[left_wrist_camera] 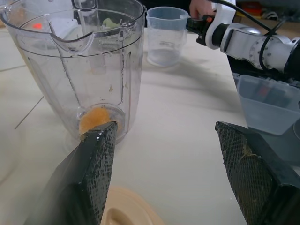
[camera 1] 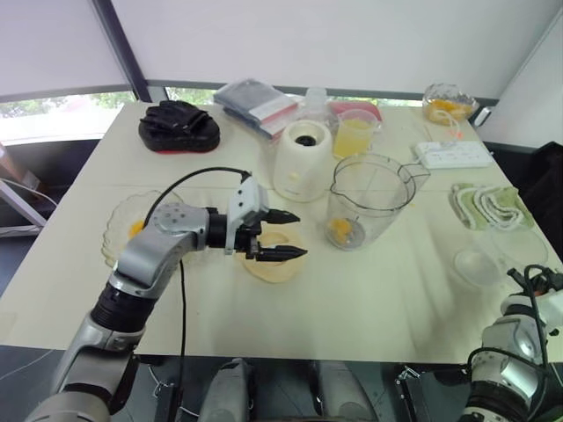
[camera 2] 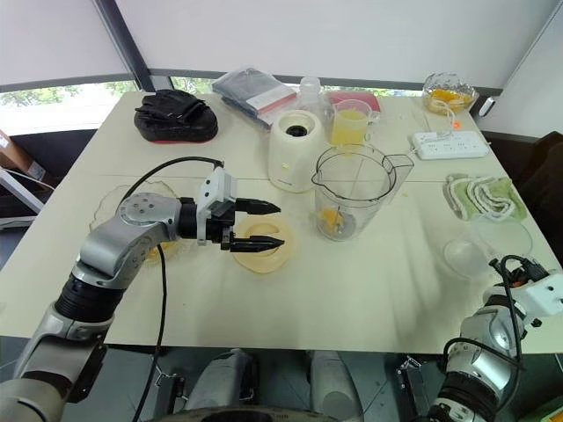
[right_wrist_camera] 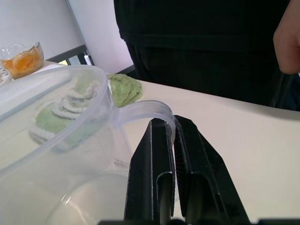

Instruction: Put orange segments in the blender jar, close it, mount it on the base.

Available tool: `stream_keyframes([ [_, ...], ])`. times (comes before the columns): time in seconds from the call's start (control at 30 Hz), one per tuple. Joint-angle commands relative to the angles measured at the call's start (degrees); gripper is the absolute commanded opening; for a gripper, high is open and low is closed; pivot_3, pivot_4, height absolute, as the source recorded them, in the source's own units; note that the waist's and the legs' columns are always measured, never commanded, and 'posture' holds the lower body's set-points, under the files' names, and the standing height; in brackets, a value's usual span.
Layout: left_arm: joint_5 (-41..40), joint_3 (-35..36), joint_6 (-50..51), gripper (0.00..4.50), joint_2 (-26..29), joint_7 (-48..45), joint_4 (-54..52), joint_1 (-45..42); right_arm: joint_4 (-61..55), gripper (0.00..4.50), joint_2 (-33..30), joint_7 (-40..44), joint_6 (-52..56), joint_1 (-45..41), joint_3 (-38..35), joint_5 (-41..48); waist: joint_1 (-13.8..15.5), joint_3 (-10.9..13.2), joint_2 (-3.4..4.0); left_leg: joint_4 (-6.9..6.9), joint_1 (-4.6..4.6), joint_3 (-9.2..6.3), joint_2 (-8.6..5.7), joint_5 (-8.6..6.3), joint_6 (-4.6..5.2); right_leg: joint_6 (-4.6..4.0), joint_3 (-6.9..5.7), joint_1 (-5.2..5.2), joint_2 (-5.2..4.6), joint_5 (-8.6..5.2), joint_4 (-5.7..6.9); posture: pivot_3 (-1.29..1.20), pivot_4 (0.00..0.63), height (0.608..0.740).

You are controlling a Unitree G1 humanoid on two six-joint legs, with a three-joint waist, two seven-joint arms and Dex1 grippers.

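- Head views: the left pincer [camera 1: 283, 235] hangs wide and empty over the flat cream lid [camera 2: 257, 247] on the worktop [camera 1: 369, 299]. The blender jar [camera 1: 369, 199] stands upright just beside it, uncovered, with an orange segment [camera 1: 339, 230] at its bottom. The base [camera 1: 302, 160] stands behind, near the jar.
- Left wrist view: the jar's spout faces the fingers [left_wrist_camera: 93, 173]; the lid lies below them. Judgement: closing comes next; the pincer should descend squarely, grip the lid by its rim and keep it level.
- Right wrist view: the right pincer [right_wrist_camera: 174, 136] is closed on the handle of a clear measuring cup [right_wrist_camera: 56, 154]. A person stands behind the worktop.
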Motion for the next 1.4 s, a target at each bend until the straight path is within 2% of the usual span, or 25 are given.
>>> stream_keyframes([
  [0.03,-0.09,-0.18,-0.73,3.47,-0.28,0.14,-1.26,-0.39,-0.06,0.04,0.17,-0.25,1.92,1.13,0.66,0.63,-0.01,0.00,-0.01,0.00,0.00,0.00,0.00,0.00,0.00,0.00,0.00,0.00,0.00,0.00,0.00,0.00,0.150,0.740],
  [0.13,0.07,-0.43,-0.87,3.47,-0.64,0.23,-1.08,-0.51,-0.13,0.04,-0.22,-0.29,2.09,1.24,0.85,0.92,-0.03,0.00,-0.01,0.00,0.00,0.00,0.00,0.00,0.00,0.00,0.00,0.00,0.00,0.00,-0.01,0.00,0.150,0.740],
  [0.17,0.13,-0.51,-0.91,3.47,-0.74,0.24,-0.98,-0.59,-0.10,0.32,-0.36,-0.27,2.13,1.24,0.88,0.97,-0.03,0.00,-0.01,0.00,0.01,0.00,0.00,0.00,0.00,0.00,0.00,0.00,0.00,0.00,-0.01,0.00,0.150,0.740],
  [0.23,0.26,-0.63,-1.02,3.47,-0.88,0.22,-0.84,-0.69,-0.30,0.94,-0.64,-0.16,2.45,1.25,1.03,0.97,0.00,0.01,0.02,0.00,0.00,0.00,0.00,0.00,0.00,0.00,0.00,0.00,0.00,0.00,-0.01,0.00,0.150,0.740],
  [0.37,0.46,-0.62,-1.21,3.47,-0.86,0.12,-0.76,-0.61,-0.81,2.97,-1.16,-0.33,2.88,1.37,1.48,0.73,-0.02,0.03,0.07,-0.01,-0.03,0.01,-0.01,0.00,0.00,0.00,0.00,-0.03,-0.02,-0.01,-0.01,0.00,0.150,0.740],
  [0.63,0.89,-0.90,-1.49,3.47,-1.14,0.28,-0.90,-0.33,-3.30,2.97,-2.14,-0.63,4.09,2.70,1.35,0.57,0.04,0.04,0.07,-0.01,-0.03,0.01,-0.02,0.00,0.00,0.00,0.01,-0.03,-0.02,-0.01,-0.02,0.00,0.150,0.740],
  [1.13,1.50,-1.91,-2.69,3.47,-2.39,0.61,-0.11,-0.23,-14.99,2.97,-1.24,-0.38,10.73,8.34,1.31,2.97,0.08,0.04,0.07,-0.01,-0.04,0.00,0.02,0.00,0.00,0.00,0.02,-0.04,-0.04,-0.01,-0.03,0.00,0.150,0.740],
  [1.4,0.98,-1.60,-2.50,3.47,-3.27,0.13,2.02,-1.99,-27.36,2.97,1.54,1.25,16.57,16.42,4.13,5.24,0.12,0.03,0.08,-0.02,-0.06,-0.03,0.04,0.00,0.00,0.00,-0.01,-0.07,-0.02,-0.02,-0.03,0.00,0.150,0.740],
])
